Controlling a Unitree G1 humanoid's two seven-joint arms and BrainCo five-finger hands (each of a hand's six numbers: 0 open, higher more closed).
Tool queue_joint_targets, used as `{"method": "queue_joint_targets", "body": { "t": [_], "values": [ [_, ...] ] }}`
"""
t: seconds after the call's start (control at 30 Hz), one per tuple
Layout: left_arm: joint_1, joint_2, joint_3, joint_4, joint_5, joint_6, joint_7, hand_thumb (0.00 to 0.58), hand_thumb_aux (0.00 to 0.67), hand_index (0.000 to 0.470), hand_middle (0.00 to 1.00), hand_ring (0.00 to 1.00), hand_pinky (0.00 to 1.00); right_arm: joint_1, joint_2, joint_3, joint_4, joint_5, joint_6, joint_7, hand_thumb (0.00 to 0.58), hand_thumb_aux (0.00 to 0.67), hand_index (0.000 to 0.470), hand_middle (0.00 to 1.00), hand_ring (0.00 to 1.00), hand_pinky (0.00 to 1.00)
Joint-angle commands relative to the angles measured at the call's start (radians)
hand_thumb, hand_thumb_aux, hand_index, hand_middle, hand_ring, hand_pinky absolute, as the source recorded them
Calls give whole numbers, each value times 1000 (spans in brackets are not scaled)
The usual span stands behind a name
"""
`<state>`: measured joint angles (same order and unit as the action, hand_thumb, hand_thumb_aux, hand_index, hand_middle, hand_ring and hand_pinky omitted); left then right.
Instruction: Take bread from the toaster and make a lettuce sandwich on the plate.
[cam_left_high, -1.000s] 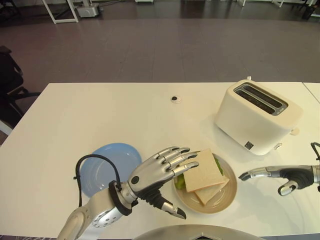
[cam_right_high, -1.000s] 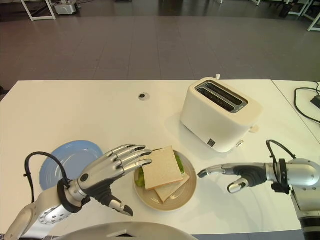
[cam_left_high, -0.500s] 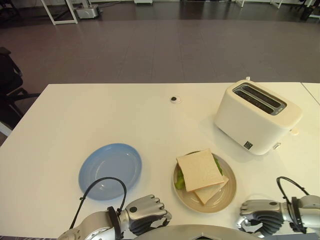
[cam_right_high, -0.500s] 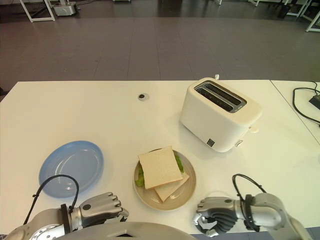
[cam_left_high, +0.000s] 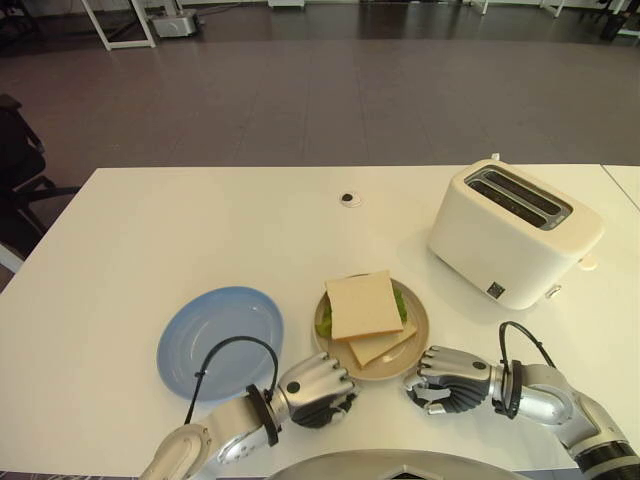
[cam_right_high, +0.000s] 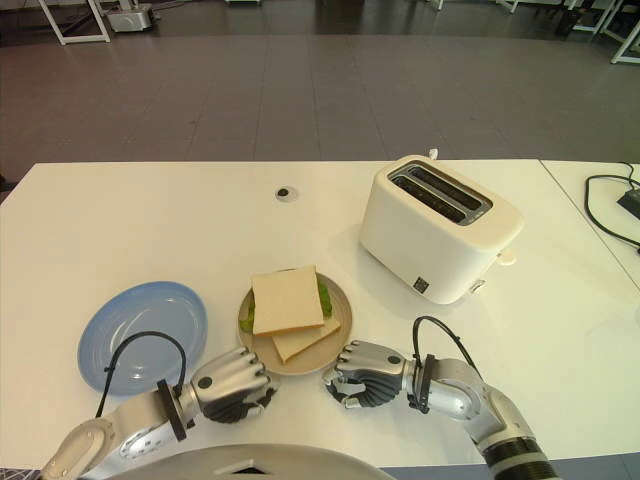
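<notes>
A tan plate (cam_left_high: 419, 327) holds a sandwich: a top bread slice (cam_left_high: 362, 304), green lettuce (cam_left_high: 400, 300) peeking out at its right edge, and a second slice underneath. My left hand (cam_left_high: 315, 388) is curled into a fist at the plate's near-left rim, holding nothing. Just off the near-right rim, my right hand (cam_left_high: 450, 378) is also curled with nothing in it. The white toaster (cam_left_high: 515, 235) stands at the back right, and both of its slots look dark.
A blue plate (cam_left_high: 220, 342) lies bare to the left of the tan one, close to my left forearm. A small dark grommet (cam_left_high: 349, 199) sits in the white table (cam_left_high: 180, 240) further back. The table's right edge runs past the toaster.
The tan plate with the sandwich has slid left and away from me. Both fists have come forward from the near table edge to either side of its near rim.
</notes>
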<state>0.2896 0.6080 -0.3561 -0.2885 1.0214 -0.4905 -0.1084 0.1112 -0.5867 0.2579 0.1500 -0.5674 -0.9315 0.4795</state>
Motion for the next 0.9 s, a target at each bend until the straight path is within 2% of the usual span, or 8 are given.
{"method": "queue_joint_targets", "body": {
  "t": [0.03, 0.47, 0.6, 0.73, 0.77, 0.8, 0.87, 0.9],
  "values": [
    [-81, 11, 18, 136, 48, 53, 34, 580, 670, 470, 1000, 1000, 1000, -72, 46, 84, 162, -166, 145, -52, 580, 670, 470, 1000, 1000, 1000],
    [-593, -78, -104, 688, 40, 20, 267, 580, 670, 470, 1000, 1000, 1000, -514, 206, 229, 603, -227, 294, -431, 580, 670, 470, 1000, 1000, 1000],
    [-573, -43, -99, 644, 16, 26, 301, 580, 670, 470, 1000, 1000, 1000, -488, 180, 230, 532, -182, 261, -453, 580, 670, 470, 0, 0, 0],
    [-340, 46, 67, 175, -111, 67, 216, 578, 628, 441, 1000, 1000, 1000, -368, 77, 102, 260, 37, 206, -401, 559, 541, 380, 0, 0, 0],
    [-268, 59, 124, 49, -161, 79, 190, 500, 420, 295, 1000, 1000, 1000, -321, 43, 63, 176, 141, 185, -372, 462, 368, 258, 0, 0, 0],
    [-191, 65, 181, -67, -209, 90, 167, 261, 173, 122, 992, 992, 992, -278, 16, 29, 106, 241, 172, -348, 5, 3, 2, 0, 0, 0],
    [-40, 42, 258, -229, -339, 98, 149, 0, 0, 0, 16, 16, 16, -203, -7, -16, 15, 487, 168, -283, 0, 0, 0, 0, 0, 0],
    [27, 14, 261, -258, -437, 84, 156, 0, 0, 0, 0, 0, 0, -175, 3, -29, -13, 615, 187, -242, 0, 0, 0, 0, 0, 0]
  ]
}}
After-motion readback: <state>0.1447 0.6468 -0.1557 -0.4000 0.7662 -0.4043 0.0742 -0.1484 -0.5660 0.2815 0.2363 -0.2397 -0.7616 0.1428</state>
